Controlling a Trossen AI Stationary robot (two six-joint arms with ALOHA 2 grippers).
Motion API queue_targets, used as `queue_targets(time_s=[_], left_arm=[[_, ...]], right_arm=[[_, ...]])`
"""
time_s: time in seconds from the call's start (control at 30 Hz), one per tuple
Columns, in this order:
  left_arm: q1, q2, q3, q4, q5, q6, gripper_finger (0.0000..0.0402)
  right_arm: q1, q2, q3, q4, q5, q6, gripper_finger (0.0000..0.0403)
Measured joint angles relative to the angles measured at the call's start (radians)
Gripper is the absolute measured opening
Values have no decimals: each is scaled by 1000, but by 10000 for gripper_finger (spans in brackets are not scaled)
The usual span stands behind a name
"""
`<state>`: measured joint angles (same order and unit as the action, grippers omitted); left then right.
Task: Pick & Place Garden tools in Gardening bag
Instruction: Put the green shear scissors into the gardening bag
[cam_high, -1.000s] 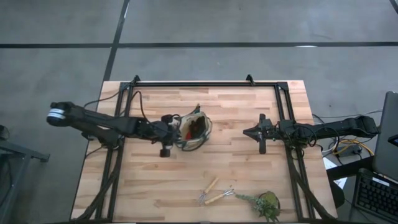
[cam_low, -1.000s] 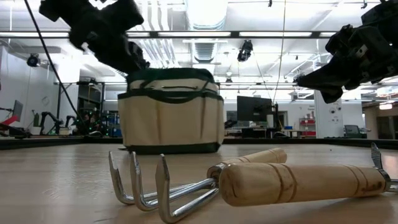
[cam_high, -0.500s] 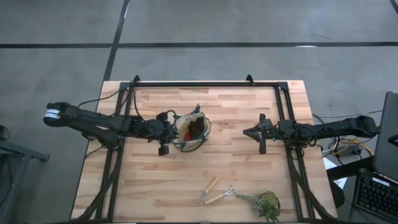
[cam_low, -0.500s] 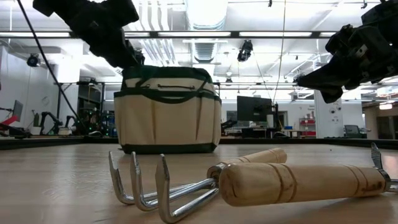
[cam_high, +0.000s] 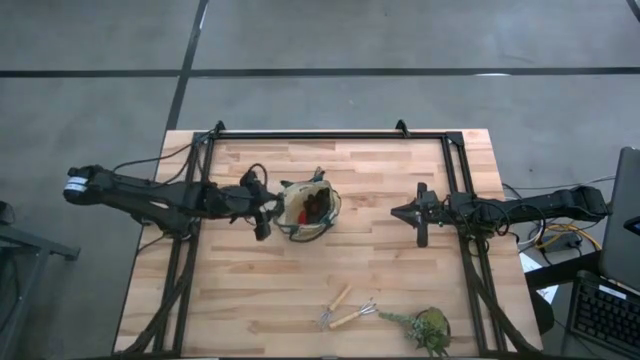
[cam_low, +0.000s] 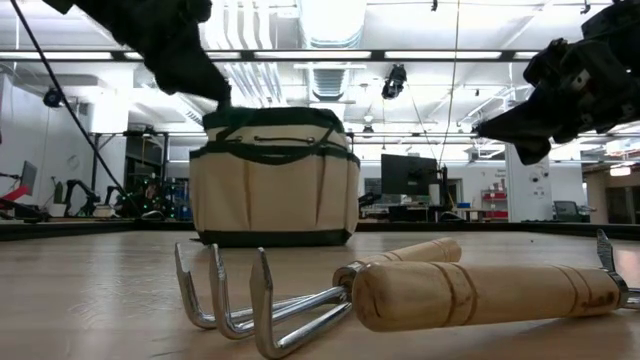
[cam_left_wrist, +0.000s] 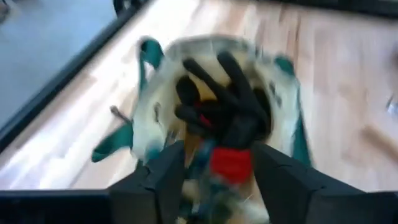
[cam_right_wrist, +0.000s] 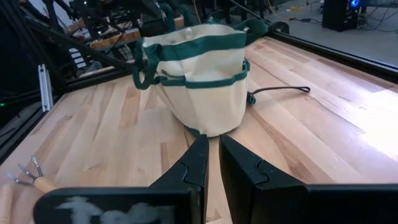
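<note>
The tan gardening bag (cam_high: 308, 208) with a green rim stands upright on its base at the table's middle (cam_low: 275, 190) (cam_right_wrist: 199, 93). A red-and-black glove (cam_left_wrist: 230, 118) lies inside it. My left gripper (cam_left_wrist: 217, 186) hovers open over the bag's left rim (cam_high: 272, 207). Its fingers stand apart on either side of the glove's red cuff, and I see no touch. Two wooden-handled fork tools (cam_high: 345, 308) lie flat near the front edge (cam_low: 450, 290). My right gripper (cam_right_wrist: 213, 162) is shut, raised right of the bag (cam_high: 400, 213).
A green leafy plant clump (cam_high: 425, 328) lies at the front right, next to the fork tools. Black frame rails (cam_high: 310, 135) run along the table's far, left and right sides. Bare wood (cam_high: 240, 290) lies between the bag and the front edge.
My left gripper has drawn back a little toward the table's left edge and risen at the bag's left rim. The bag has rocked slightly and stands upright where it was.
</note>
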<state>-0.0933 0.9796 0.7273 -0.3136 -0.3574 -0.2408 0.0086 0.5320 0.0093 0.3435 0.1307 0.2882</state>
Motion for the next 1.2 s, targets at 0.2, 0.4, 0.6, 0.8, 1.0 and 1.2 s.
queue_targets(time_s=[0.2,0.4,0.6,0.8,1.0,1.2], left_arm=[[1,-36,1,104,-67,33,220],[34,-47,1,92,-412,56,218],[196,-7,0,84,-356,-42,211],[461,67,-2,64,-16,-196,211],[629,155,-2,68,255,-152,211],[643,305,-2,74,429,-151,209]], right_arm=[[0,0,0,34,0,0,34],[0,0,0,36,0,-4,34],[0,0,0,36,2,-11,34],[0,0,0,36,3,4,34],[0,1,0,36,3,3,34],[0,1,0,35,3,-4,34]])
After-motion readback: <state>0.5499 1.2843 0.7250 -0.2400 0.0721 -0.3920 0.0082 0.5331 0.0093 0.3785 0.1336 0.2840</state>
